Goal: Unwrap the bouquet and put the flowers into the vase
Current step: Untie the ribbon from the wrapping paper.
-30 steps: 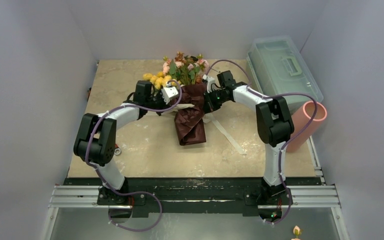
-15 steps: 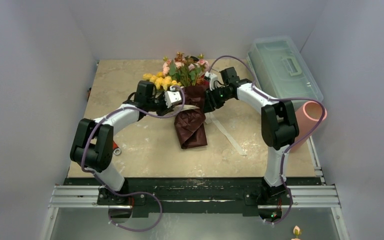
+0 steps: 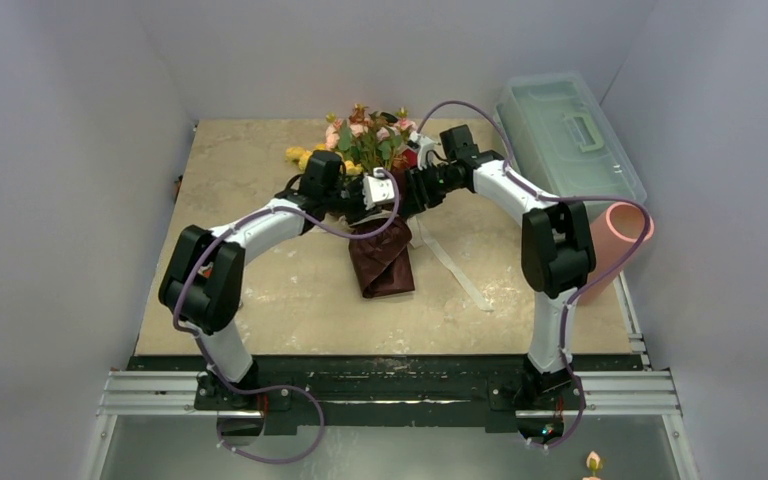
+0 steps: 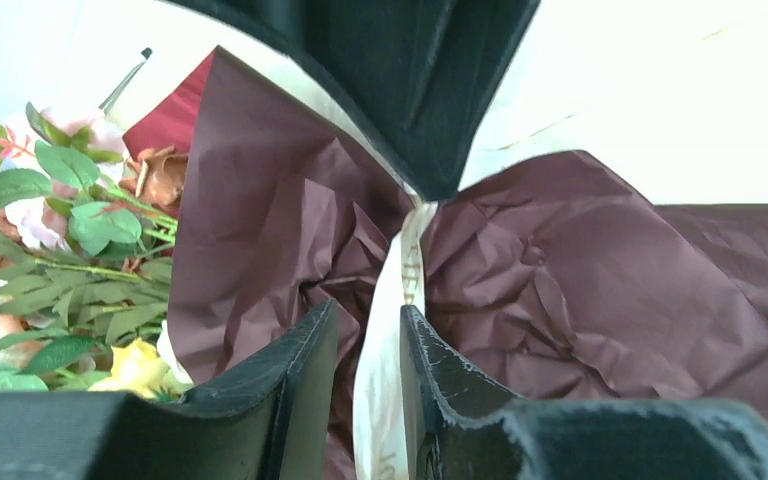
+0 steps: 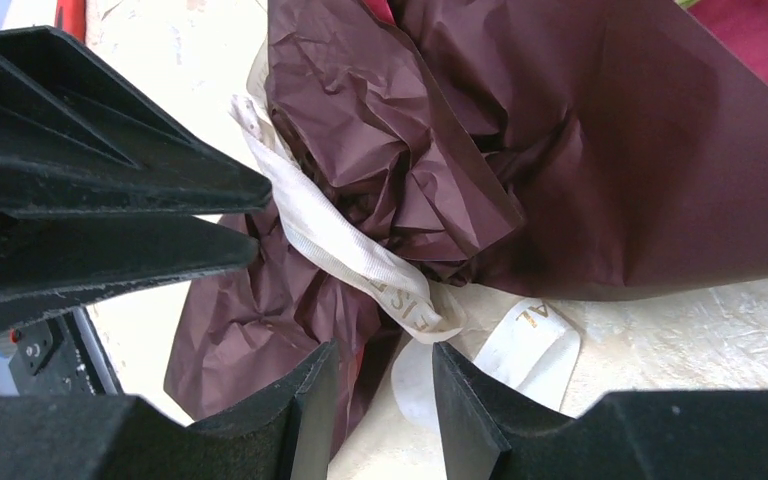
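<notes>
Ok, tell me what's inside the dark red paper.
Pink, yellow and orange flowers with green leaves stick out of the far end of the paper. Their lower stems are covered by it and cannot be seen.

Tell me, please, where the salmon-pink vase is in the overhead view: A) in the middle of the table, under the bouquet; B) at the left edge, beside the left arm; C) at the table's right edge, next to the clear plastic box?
C: the vase is at the right edge of the table, just in front of the clear plastic box, while the bouquet lies mid-table.
</notes>
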Available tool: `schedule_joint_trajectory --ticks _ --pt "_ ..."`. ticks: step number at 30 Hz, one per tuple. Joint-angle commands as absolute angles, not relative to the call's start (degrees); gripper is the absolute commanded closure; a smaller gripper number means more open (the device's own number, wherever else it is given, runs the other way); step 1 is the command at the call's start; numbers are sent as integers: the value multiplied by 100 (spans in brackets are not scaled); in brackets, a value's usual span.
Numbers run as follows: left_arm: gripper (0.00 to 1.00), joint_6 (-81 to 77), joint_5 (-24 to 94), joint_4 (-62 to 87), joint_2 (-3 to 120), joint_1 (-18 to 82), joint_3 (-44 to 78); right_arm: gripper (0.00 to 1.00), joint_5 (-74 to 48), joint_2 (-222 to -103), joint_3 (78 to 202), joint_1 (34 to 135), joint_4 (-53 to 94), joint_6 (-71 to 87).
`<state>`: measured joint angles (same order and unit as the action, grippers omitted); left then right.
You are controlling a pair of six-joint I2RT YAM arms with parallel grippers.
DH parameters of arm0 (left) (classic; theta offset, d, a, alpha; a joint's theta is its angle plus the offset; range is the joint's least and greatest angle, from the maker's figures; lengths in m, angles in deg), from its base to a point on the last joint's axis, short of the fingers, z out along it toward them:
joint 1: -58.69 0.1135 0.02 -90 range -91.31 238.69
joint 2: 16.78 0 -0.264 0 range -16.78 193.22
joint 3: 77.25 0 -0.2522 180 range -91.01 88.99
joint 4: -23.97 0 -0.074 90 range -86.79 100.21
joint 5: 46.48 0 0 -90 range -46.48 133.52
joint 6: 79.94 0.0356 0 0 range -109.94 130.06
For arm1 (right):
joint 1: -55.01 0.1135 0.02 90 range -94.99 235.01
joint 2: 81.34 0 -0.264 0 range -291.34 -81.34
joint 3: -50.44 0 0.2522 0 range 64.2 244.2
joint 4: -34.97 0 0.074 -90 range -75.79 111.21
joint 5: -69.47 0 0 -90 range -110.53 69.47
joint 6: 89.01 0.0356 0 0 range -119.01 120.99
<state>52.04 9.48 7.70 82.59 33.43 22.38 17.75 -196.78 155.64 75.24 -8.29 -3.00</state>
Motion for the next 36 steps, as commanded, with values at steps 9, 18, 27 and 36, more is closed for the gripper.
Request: schedule_joint_trajectory --ticks 9,18,27,36 --pt "74 5063 952 1240 8993 3084 1599 57 1909 -19706 15561 7408 -716 190" --pt "81 5240 1065 1030 9139 3070 1516 57 1927 -19787 15622 7407 -841 134" --pt "100 4631 1274 1148 8864 3078 1497 56 1842 -19898 15685 7417 -894 134" --pt "100 3703 1439 1554 8258 3192 1700 56 1847 -19852 15673 7416 -854 -30"
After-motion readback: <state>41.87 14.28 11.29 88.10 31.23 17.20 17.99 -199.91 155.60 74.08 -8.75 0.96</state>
